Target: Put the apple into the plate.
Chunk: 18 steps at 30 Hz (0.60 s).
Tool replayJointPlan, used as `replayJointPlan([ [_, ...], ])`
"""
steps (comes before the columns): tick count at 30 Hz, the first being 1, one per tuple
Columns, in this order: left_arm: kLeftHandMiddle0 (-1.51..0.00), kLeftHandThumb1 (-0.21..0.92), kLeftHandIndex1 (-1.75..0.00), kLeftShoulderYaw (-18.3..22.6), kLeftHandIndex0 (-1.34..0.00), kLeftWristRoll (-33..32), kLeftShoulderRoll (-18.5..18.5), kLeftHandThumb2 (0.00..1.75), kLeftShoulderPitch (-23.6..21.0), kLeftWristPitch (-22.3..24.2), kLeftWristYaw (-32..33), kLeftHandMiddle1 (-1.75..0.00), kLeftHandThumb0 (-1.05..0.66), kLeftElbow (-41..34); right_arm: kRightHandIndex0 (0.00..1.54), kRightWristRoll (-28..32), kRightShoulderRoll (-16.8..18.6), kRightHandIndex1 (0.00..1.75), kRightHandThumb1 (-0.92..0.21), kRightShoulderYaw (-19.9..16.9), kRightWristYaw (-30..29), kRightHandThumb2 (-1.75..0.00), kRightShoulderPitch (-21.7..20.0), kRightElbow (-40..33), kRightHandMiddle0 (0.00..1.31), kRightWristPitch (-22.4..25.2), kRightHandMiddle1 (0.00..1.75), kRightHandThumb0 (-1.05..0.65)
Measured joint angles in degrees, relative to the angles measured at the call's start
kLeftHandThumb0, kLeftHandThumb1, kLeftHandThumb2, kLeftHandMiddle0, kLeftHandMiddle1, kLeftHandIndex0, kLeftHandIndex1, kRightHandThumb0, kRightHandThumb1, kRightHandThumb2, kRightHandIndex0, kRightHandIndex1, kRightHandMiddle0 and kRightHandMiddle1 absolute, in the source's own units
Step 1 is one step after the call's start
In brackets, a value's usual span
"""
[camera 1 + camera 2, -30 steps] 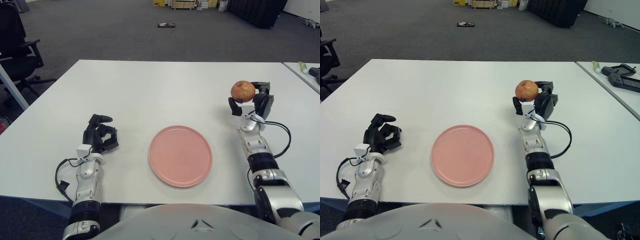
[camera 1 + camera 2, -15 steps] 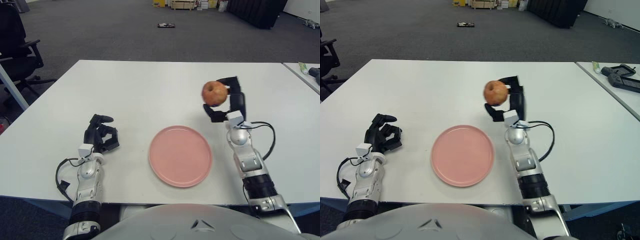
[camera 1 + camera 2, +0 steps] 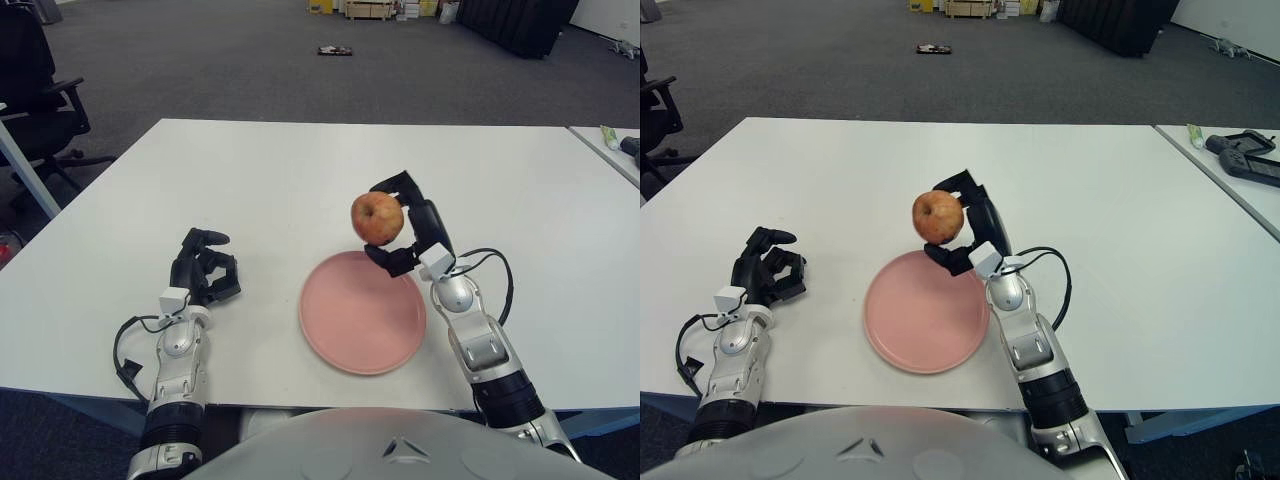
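Note:
A red-yellow apple (image 3: 377, 217) hangs in the air, held by my right hand (image 3: 405, 228), whose fingers are curled around it. It is above the far edge of the pink plate (image 3: 362, 312), which lies flat near the table's front edge. My left hand (image 3: 203, 272) shows on the white table to the left of the plate, fingers curled and holding nothing.
The white table (image 3: 300, 180) stretches wide behind the plate. A second table at the far right carries a black controller (image 3: 1243, 160) and a small tube (image 3: 1194, 134). An office chair (image 3: 35, 90) stands off the table's left side.
My right hand has carried the apple leftward and toward me, from the table's right side to above the plate's far edge. The left hand has stayed put.

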Motion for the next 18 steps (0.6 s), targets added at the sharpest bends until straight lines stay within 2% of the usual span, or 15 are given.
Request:
replayJointPlan([
  [8, -0.53, 0.32, -1.69, -0.41, -0.48, 1.40, -0.02, 1.31, 0.22, -0.59, 1.25, -1.75, -0.01, 0.02, 0.87, 0.11, -1.50, 1.66, -0.01, 2.20, 7.34, -1.64, -0.01, 1.00, 0.61, -0.07, 1.75, 0.00],
  [18, -0.54, 0.31, -1.70, -0.64, -0.49, 1.36, -0.02, 1.32, 0.34, -1.01, 1.32, -1.75, -0.01, 0.12, 0.87, 0.19, -1.54, 1.64, -0.02, 4.28, 12.75, -1.63, -0.49, 4.74, 0.61, -0.04, 1.75, 0.00],
])
